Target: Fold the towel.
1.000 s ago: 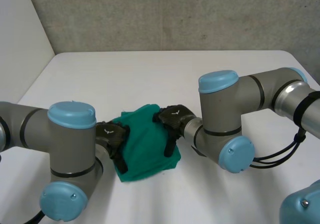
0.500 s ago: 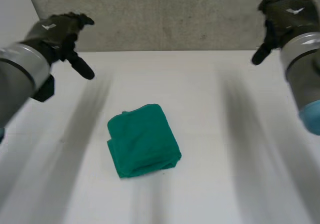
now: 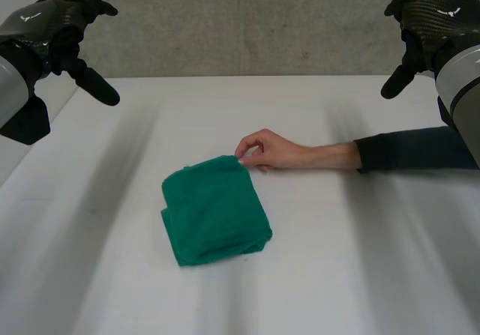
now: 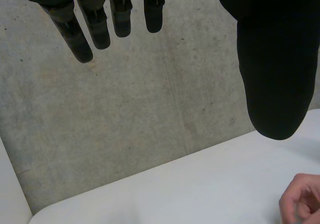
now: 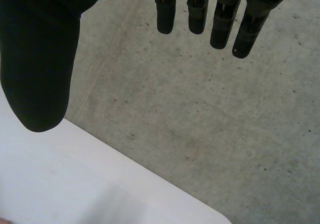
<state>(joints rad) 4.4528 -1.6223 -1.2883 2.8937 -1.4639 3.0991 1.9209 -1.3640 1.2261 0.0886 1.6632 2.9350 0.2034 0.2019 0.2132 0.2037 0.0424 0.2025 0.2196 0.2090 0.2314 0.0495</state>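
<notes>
Towel (image 3: 214,219) lies folded on the bench (image 3: 360,275), a person's hand (image 3: 271,151) at its far corner; left robot hand (image 3: 46,26) and right robot hand (image 3: 435,16) spread, empty, high up. I'd wait for that hand to clear

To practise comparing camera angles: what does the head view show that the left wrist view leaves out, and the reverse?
Head view adds: the folded green towel, the right hand, the person's sleeved forearm. Left wrist view adds: the palm side of the left hand, fingers straight. Both share: that hand, the person's hand, the white table, the concrete wall.
</notes>
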